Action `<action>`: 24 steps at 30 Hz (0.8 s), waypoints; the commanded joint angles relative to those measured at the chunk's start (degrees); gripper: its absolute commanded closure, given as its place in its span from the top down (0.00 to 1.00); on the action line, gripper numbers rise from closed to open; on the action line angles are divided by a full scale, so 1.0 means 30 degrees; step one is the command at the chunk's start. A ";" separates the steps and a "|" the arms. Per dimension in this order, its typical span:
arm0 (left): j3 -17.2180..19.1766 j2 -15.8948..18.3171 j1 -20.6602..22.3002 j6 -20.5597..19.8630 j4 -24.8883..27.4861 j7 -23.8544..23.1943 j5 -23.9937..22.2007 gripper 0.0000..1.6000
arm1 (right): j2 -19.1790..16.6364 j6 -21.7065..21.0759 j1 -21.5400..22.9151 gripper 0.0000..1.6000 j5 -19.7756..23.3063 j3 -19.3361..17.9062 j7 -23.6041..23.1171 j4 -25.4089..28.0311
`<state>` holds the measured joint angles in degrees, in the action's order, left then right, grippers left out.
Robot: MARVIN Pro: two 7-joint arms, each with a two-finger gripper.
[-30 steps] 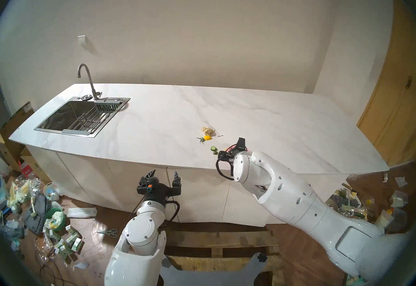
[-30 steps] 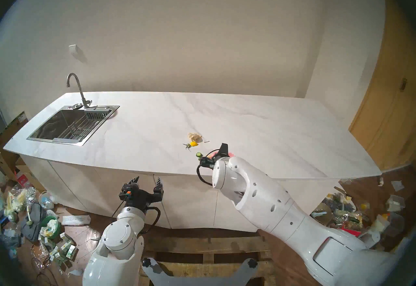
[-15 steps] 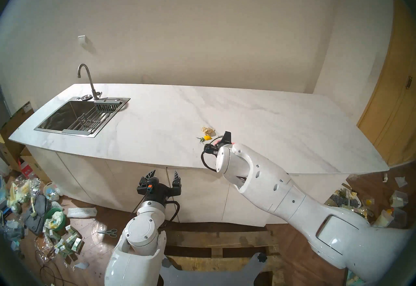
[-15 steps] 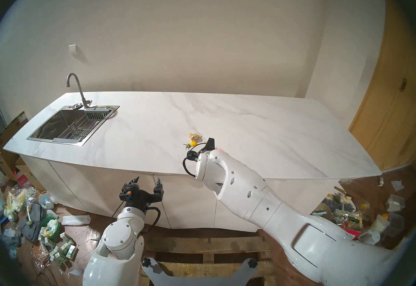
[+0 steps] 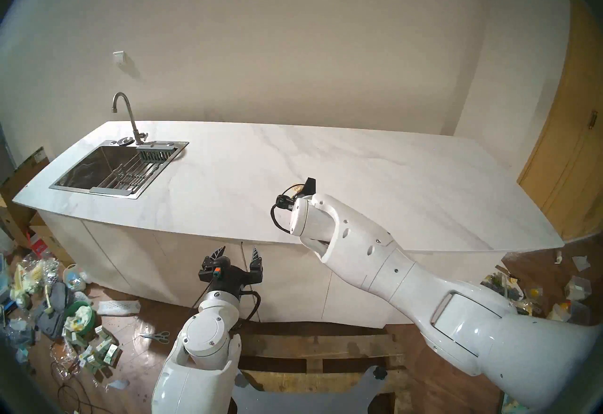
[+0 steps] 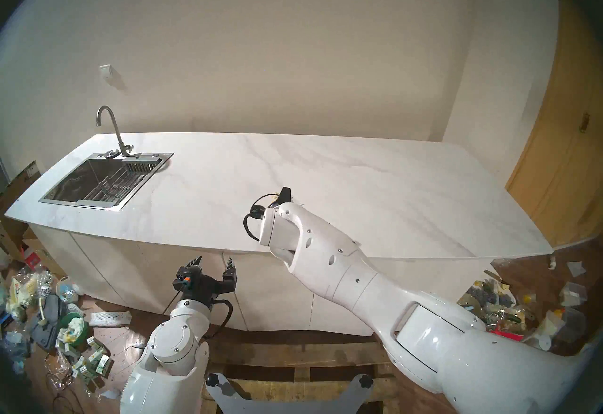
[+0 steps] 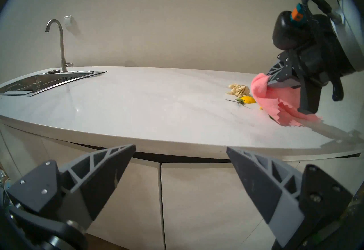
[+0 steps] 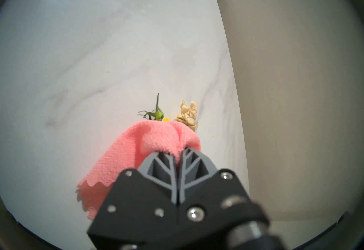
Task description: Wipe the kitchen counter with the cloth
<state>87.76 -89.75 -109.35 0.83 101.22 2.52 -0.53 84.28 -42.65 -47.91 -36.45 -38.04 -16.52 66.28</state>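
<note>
One salmon-pink cloth with zigzag-cut edges is clamped in the right end effector, its two grey fingers pressed together on a fold while the rest drapes onto the white marble-look counter, right of centre and toward the near edge. Just beyond the cloth lie three scraps: one crumpled beige paper wad, one yellow peel piece and one green stem. The left end effector hangs released, its two fingers spread, below the counter's near edge before the white cabinet doors. One steel sink and one curved faucet occupy the counter's far left. Behind is a plain beige wall; litter covers the wooden floor.
</note>
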 commanded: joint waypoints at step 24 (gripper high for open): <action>-0.0056 0.0015 0.0137 0.0137 0.0516 -0.0072 -0.0019 1.00 | -0.3099 -0.1114 -0.2580 0.00 0.0332 -0.4291 0.3382 0.5933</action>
<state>87.74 -89.74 -109.36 0.83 101.28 2.52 -0.55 78.86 -45.20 -52.28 -35.48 -49.15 -7.50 78.43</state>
